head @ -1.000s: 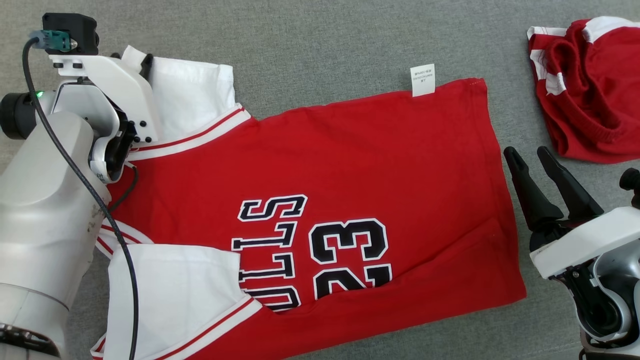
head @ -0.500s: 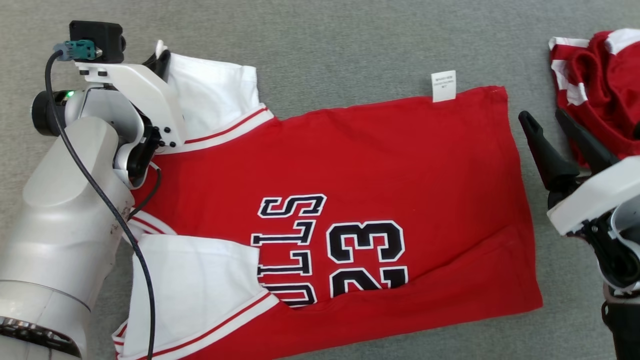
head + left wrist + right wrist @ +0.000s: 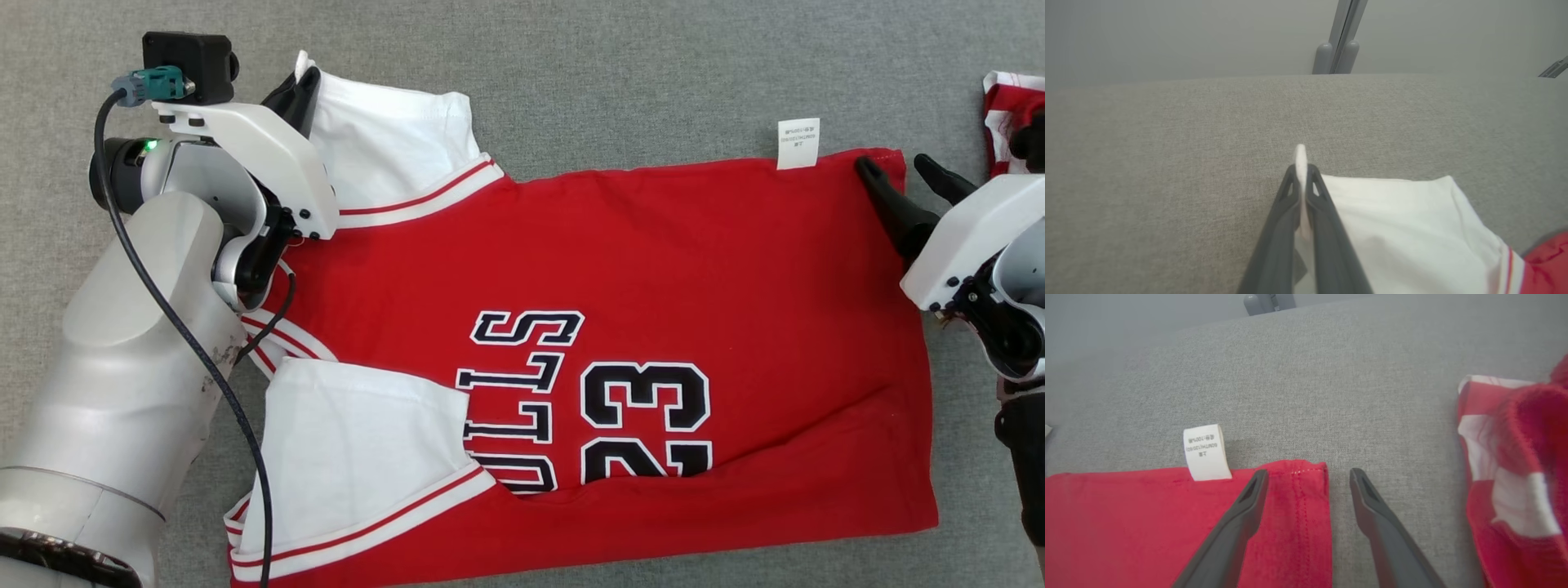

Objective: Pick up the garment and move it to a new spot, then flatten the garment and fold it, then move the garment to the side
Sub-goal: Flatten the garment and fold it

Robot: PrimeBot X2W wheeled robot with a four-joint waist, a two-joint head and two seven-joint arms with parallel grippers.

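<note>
Left gripper (image 3: 298, 82) is pressed together on the far left corner of the garment (image 3: 653, 269). In the left wrist view a thin fold of the white sleeve (image 3: 1392, 220) stands up between its two dark fingers (image 3: 1274, 237), so it is pinching the edge of this sleeve.

The right gripper (image 3: 896, 167) is spread wide at the far right corner of the garment. In the right wrist view one finger (image 3: 1229, 535) is over the red hem and the other finger is over the grey fabric surface (image 3: 1331, 375), with the hem corner between them. I cannot tell if the fingers touch the cloth.

The garment is a red jersey with white sleeves and it lies spread on the grey surface, neck side to the left and hem to the right. The near sleeve (image 3: 359, 457) lies over a part of the dark lettering (image 3: 645, 396). A white label (image 3: 798, 143) sticks out from the far edge, near the right gripper. A second red and white cloth (image 3: 1523, 477) lies crumpled on the right of this gripper, apart from the jersey.
</note>
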